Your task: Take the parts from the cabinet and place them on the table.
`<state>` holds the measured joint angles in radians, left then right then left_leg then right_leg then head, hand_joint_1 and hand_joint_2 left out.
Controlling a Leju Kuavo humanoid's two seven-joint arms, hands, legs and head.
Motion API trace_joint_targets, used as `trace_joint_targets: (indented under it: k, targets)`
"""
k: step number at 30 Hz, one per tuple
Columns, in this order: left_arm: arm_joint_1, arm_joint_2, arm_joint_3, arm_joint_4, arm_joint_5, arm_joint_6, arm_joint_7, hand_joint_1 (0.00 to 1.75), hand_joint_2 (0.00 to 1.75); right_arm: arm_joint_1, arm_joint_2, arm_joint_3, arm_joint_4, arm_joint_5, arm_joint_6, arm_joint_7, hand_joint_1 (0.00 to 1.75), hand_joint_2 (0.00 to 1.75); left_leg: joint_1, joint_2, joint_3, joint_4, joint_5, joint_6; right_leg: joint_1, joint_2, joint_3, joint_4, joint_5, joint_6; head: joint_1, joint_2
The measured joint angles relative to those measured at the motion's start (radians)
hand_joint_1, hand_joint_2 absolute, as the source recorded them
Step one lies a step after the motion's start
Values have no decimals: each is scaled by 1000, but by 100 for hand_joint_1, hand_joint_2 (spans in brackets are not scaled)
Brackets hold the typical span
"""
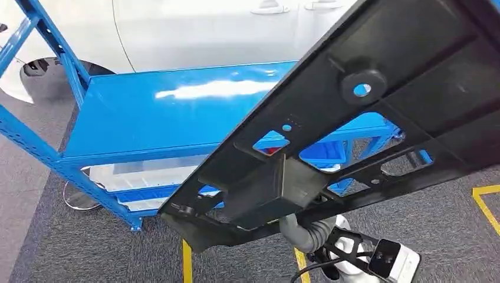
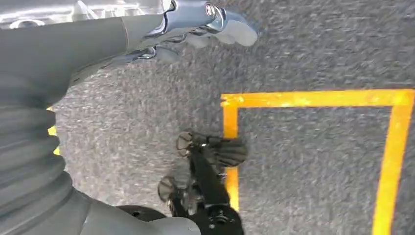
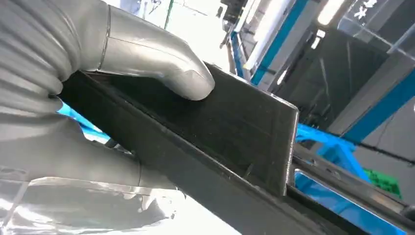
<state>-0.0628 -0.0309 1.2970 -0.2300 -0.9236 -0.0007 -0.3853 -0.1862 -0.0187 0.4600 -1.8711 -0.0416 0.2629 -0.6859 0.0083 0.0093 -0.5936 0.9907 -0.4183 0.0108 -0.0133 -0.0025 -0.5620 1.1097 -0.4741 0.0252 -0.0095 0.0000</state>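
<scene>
A large black plastic panel [image 1: 365, 118] with several cut-outs hangs tilted in the air in front of the blue cabinet [image 1: 177, 112], filling the right half of the head view. My right hand [image 1: 303, 234] grips its lower edge from underneath. In the right wrist view the thumb [image 3: 147, 54] presses on the panel's black rim [image 3: 235, 132], and the other fingers are hidden behind it. My left hand [image 2: 195, 29] hangs over the grey carpet with its fingers stretched out and nothing in it.
The cabinet's top shelf is bare blue metal, with clear bins [image 1: 147, 174] on a lower shelf. A white car [image 1: 206, 29] stands right behind the cabinet. Yellow tape lines [image 1: 483, 200] mark the carpet [image 2: 313, 98].
</scene>
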Motion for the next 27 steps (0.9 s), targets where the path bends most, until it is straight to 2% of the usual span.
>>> trace_joint_targets:
  k: [1, 2, 4, 5, 6, 7, 8, 9, 10, 11, 12, 13, 14, 15, 16, 17, 20, 21, 22, 23, 24, 25, 26, 27]
  targets:
    - [0, 0, 1, 0, 2, 3, 4, 0, 175, 0, 0, -10, 0, -7, 10, 0, 175, 175, -1, 0, -9, 5, 4, -5, 1, 1, 48, -85, -26, -6, 0, 0]
    - [0, 0, 1, 0, 4, 6, 6, 0, 175, 2, 0, -18, 0, -10, 18, 0, 175, 175, -4, 0, -14, 9, 10, -11, 7, 2, 70, -128, -38, -11, -2, 0]
    - [1, 0, 4, 0, 10, 14, 7, 0, 175, 18, 1, -39, 0, -11, 31, 0, 175, 175, 0, 0, -14, 2, 26, -22, 12, 2, 62, -119, -25, -17, 2, 0]
    - [2, 0, 6, 0, 11, 20, 9, 0, 175, 24, 1, -50, -1, -10, 37, 0, 175, 175, 0, -1, -18, 0, 34, -28, 13, 2, 56, -120, -20, -24, 1, 0]
    - [4, 0, 9, 0, 12, 24, 10, 0, 175, 32, 2, -62, -3, -10, 43, 0, 175, 175, -2, -3, -25, 3, 28, -34, 1, -3, 54, -133, -7, -39, 1, 0]
    - [7, 0, 11, 0, 12, 25, 12, 0, 175, 36, 4, -69, -3, -10, 46, 0, 175, 175, 1, -4, -32, 24, -7, -38, 3, -7, 47, -133, 1, -45, 1, 0]
    - [10, -2, 11, 0, 12, 25, 13, 0, 175, 41, 5, -76, -4, -10, 50, 0, 175, 175, 2, -5, -46, 72, -58, -41, 4, -6, 38, -133, 7, -54, -3, 0]
    - [10, -2, 14, 0, 12, 25, 14, 0, 175, 51, 9, -86, -6, -10, 55, 0, 175, 175, 4, -5, -71, 160, -122, -46, 6, -7, 26, -133, 17, -54, -4, 0]
    - [9, -3, 16, 0, 12, 24, 14, 0, 175, 58, 10, -94, -6, -9, 58, 0, 175, 175, 4, -5, -92, 238, -166, -49, 8, -7, 15, -132, 25, -55, -3, 0]
    - [9, -3, 17, 0, 12, 22, 14, 0, 175, 65, 11, -100, -6, -7, 59, 0, 175, 175, 4, -5, -105, 304, -188, -52, 9, -9, 2, -129, 33, -55, -4, 0]
    - [9, -3, 18, 0, 12, 20, 14, 0, 175, 71, 13, -106, -6, -5, 60, 0, 175, 175, 4, -5, -99, 327, -177, -52, 10, -9, -10, -126, 40, -54, -3, 0]
    - [9, -3, 20, 0, 12, 19, 14, 0, 175, 76, 15, -112, -8, -2, 60, 0, 175, 175, 4, -5, -71, 304, -144, -51, 10, -9, -23, -122, 47, -52, -3, 0]
    - [9, -3, 21, 0, 12, 18, 14, 0, 175, 80, 16, -114, -11, 0, 61, 0, 175, 175, 4, -5, -23, 238, -103, -49, 10, -8, -35, -117, 53, -50, -4, 0]
    - [8, -3, 22, 0, 12, 14, 14, 0, 175, 82, 16, -116, -12, 1, 62, 0, 175, 175, 4, -5, 39, 143, -72, -44, 10, -8, -45, -112, 58, -48, -4, 0]
    - [6, -3, 23, 0, 12, 11, 13, 0, 175, 85, 20, -119, -15, 2, 67, 0, 175, 175, 4, -6, 97, 49, -77, -37, 10, -7, -51, -108, 61, -44, -4, 0]
    - [4, -3, 24, 0, 12, 8, 10, 0, 175, 86, 24, -122, -19, 2, 71, 0, 175, 175, -3, -6, 128, -5, -96, -35, 15, -8, -57, -103, 68, -37, -4, 0]
    - [4, -3, 26, 0, 14, 3, 5, 0, 175, 89, 30, -129, -19, 3, 87, 0, 175, 175, -8, -8, 120, -13, -92, -22, 10, -10, -64, -109, 92, -20, -3, 0]
    - [6, -3, 26, 0, 14, 3, 5, 0, 175, 92, 31, -129, -19, 3, 91, 0, 175, 175, -4, -6, 108, -21, -81, -12, 14, -7, -66, -110, 99, -13, -3, 0]
    - [3, -8, 27, 0, 16, 3, 4, 0, 175, 95, 32, -135, -19, 3, 94, 0, 175, 175, 2, 0, 108, -25, -68, -3, 11, -2, -78, -93, 65, -8, -4, 0]
    - [2, -8, 26, 0, 16, 3, 3, 0, 175, 95, 32, -137, -19, 5, 95, 0, 175, 175, 2, 0, 96, -24, -59, 5, 11, -1, -95, -43, 7, -5, -1, 0]
    - [1, -8, 26, 0, 16, 4, 3, 0, 175, 95, 32, -137, -19, 5, 95, 0, 175, 175, 0, 1, 84, -22, -51, 12, 8, 0, -114, 23, -48, -2, 2, 0]
    - [1, -8, 26, 0, 16, 4, 3, 0, 175, 97, 32, -137, -19, 5, 95, 0, 175, 175, -1, 1, 71, -21, -42, 12, 6, 1, -136, 105, -102, 1, 2, 0]
    - [1, -8, 27, 0, 16, 4, 3, 0, 175, 98, 32, -139, -19, 5, 95, 0, 175, 175, -2, 1, 56, -18, -32, 11, 5, 0, -151, 181, -135, 4, 1, 0]
    - [1, -8, 27, 0, 16, 4, 3, 0, 175, 99, 32, -141, -18, 6, 95, 0, 175, 175, -2, 2, 41, -13, -25, 10, 4, 0, -153, 220, -131, 5, 2, 0]
